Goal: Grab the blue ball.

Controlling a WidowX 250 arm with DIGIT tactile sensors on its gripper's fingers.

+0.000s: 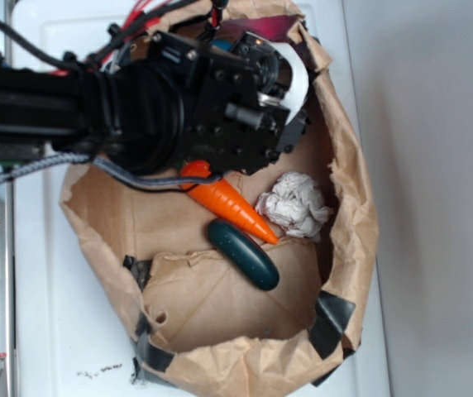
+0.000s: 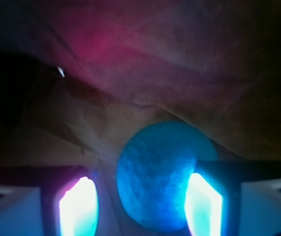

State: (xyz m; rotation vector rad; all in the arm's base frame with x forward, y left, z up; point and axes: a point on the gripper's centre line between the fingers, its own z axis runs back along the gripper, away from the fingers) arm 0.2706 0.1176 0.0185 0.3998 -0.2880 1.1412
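The blue ball (image 2: pixel 157 177) fills the lower middle of the wrist view, lying on brown paper against the bag's wall. My gripper (image 2: pixel 140 206) is open around it. The right finger (image 2: pixel 204 206) touches or nearly touches the ball's side. The left finger (image 2: pixel 79 206) stands apart from it, with a strip of paper showing in the gap. In the exterior view my gripper (image 1: pixel 282 116) reaches down into the top part of the brown paper bag (image 1: pixel 360 223), and the arm's black body hides the ball there.
Inside the bag lie an orange carrot toy (image 1: pixel 232 207), a dark green oblong toy (image 1: pixel 243 254) and a crumpled white paper wad (image 1: pixel 294 205), all below the gripper. The bag's raised paper wall rings them. The bag rests on a white surface (image 1: pixel 54 331).
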